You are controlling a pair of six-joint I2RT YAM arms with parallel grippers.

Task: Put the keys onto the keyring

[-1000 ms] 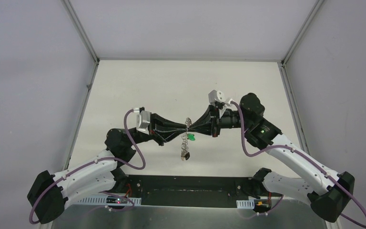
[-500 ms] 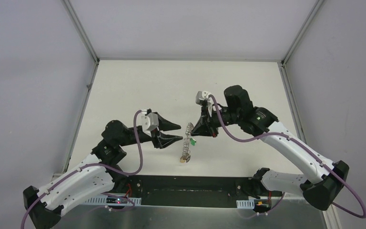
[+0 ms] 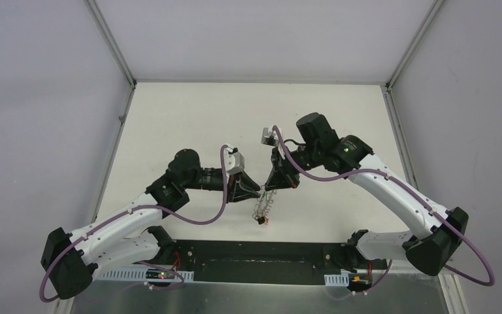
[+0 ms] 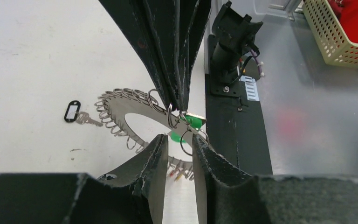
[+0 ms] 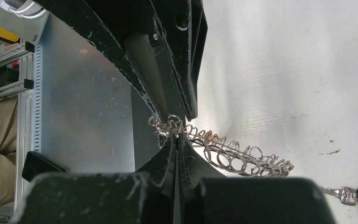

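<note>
The keyring (image 4: 116,103), a flat grey ring edged with small wire loops, hangs tilted above the table. My right gripper (image 5: 176,134) is shut on its rim (image 5: 242,156). The green-tagged key (image 4: 192,122) sits right at that pinch point, partly behind the ring. My left gripper (image 4: 179,140) faces the same spot with its jaws apart. A wire loop lies between the tips, and neither finger (image 4: 154,156) presses on it. The black-tagged key (image 4: 72,112) lies flat on the table beside the ring (image 3: 262,204), and also shows in the right wrist view (image 5: 356,196).
Red and yellow tags (image 4: 181,173) hang from the ring's lower edge. The black base plate (image 4: 230,130) and a metal strip run along the near table edge. A perforated basket (image 4: 335,32) with red contents stands beyond it.
The left gripper let go, drew back to the left with its jaws open, then came forward to the ring again, jaws narrower. The right arm carried the ring slightly right and lower.
</note>
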